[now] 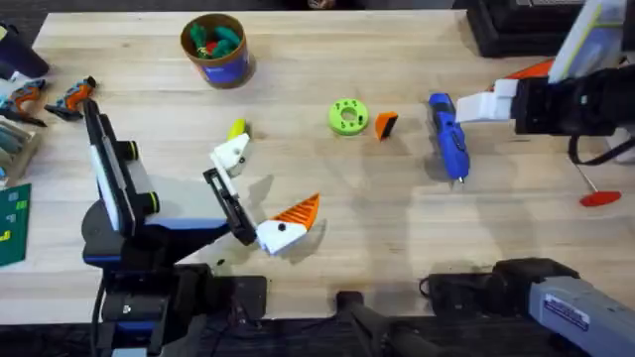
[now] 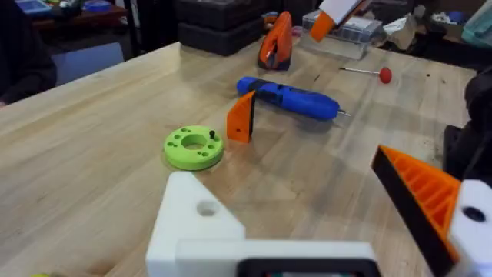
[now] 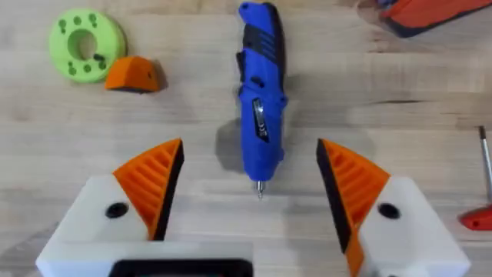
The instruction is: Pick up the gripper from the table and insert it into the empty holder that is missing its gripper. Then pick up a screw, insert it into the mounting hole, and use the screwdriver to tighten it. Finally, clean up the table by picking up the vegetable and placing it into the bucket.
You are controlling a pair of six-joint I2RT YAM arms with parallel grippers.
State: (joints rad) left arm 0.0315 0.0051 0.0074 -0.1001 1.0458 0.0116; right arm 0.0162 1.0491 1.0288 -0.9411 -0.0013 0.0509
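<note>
The pale wooden desk (image 1: 327,50) carries one of nearly everything. The right claw (image 3: 250,154) hangs spread wide over the near end of the blue pen-shaped electric screwdriver (image 1: 448,137), gripping nothing. The left claw (image 1: 273,177) is also open and empty, and it is lopsided, with a ribbed orange pad on one finger and on the other only the bare white angular plastic holder (image 2: 192,219).

There is one small round bucket with blue sides and a tan rim (image 1: 223,67) far back on the left, toys inside. I count one blue driver and one thin red-handled driver (image 1: 598,196) off to the right. One round green disc with holes (image 1: 347,116) sits mid-desk (a dark speck in it may be a screw, too small to tell). One yellow-green toy vegetable (image 1: 236,129) lies just beside the bare holder.

The small orange wedge-shaped plastic fingertip (image 1: 386,125), the only loose one against three mounted, stands just beside the disc, between it and the blue driver. It looks light, stiff and smooth, so likely to skid or tip. I would pinch it across its flat sides, low down.
</note>
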